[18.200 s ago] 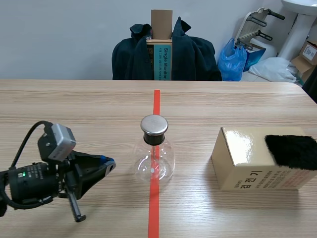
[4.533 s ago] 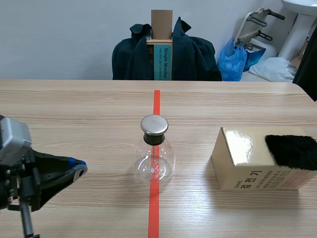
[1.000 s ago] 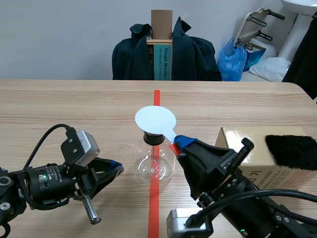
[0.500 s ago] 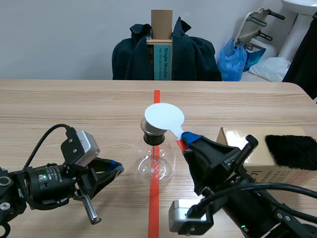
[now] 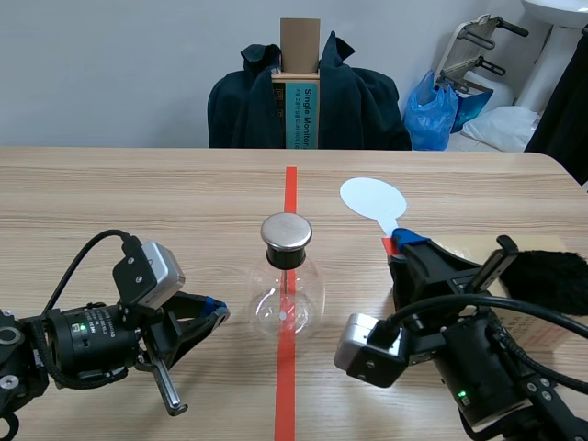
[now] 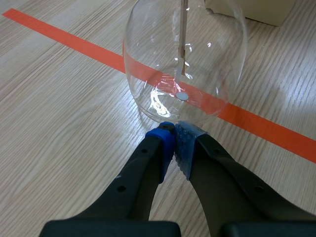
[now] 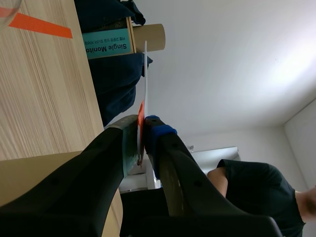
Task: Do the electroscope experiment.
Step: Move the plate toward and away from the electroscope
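**Paddle held off to the flask's right**

Nearest, just left of the glass electroscope flask (image 5: 286, 296), the left gripper (image 6: 175, 142) lay low, its fingers clenched on nothing and their tips almost touching the bulb. The flask stood upright between the two arms, with its metal cap (image 5: 287, 231) on top. Right of the flask and above its cap, the right gripper (image 5: 401, 244) pinched the red end of a white disc paddle (image 5: 371, 197). The paddle looked thin and light, best held by its stem. The flask seemed fragile and slippery.
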